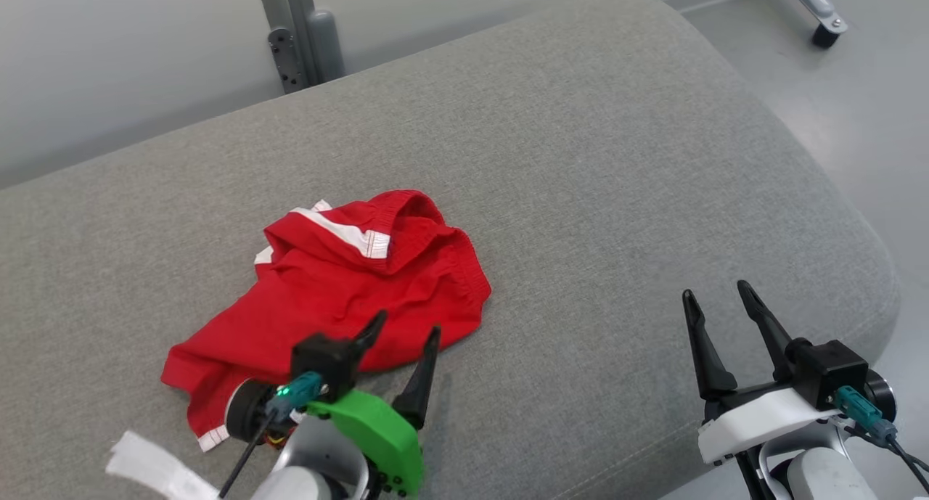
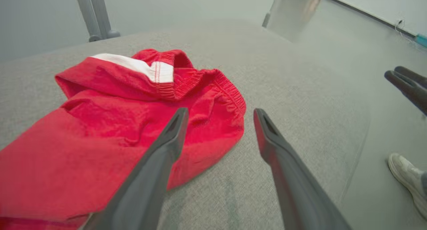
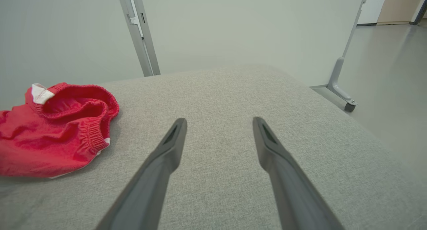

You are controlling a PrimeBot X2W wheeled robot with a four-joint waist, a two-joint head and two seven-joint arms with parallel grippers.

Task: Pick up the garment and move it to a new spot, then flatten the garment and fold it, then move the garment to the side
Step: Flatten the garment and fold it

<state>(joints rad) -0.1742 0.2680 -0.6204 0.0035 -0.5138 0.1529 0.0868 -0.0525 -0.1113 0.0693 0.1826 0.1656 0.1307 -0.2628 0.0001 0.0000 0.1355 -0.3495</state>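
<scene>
The garment, bright red with white stripe trim, lies crumpled on the grey cushioned surface, left of centre. My left gripper hovers at the garment's near right edge, open, nothing between its fingers. In the left wrist view the garment spreads under and left of the left gripper, whose left finger crosses the red cloth. My right gripper stands open over bare cushion at the lower right, well apart from the garment. In the right wrist view the right gripper points at bare cushion, the garment far left.
The cushion's rounded right edge drops to a pale floor. A grey metal post stands behind the cushion. A castor on a frame leg sits at the far right. A person's white shoe is on the floor.
</scene>
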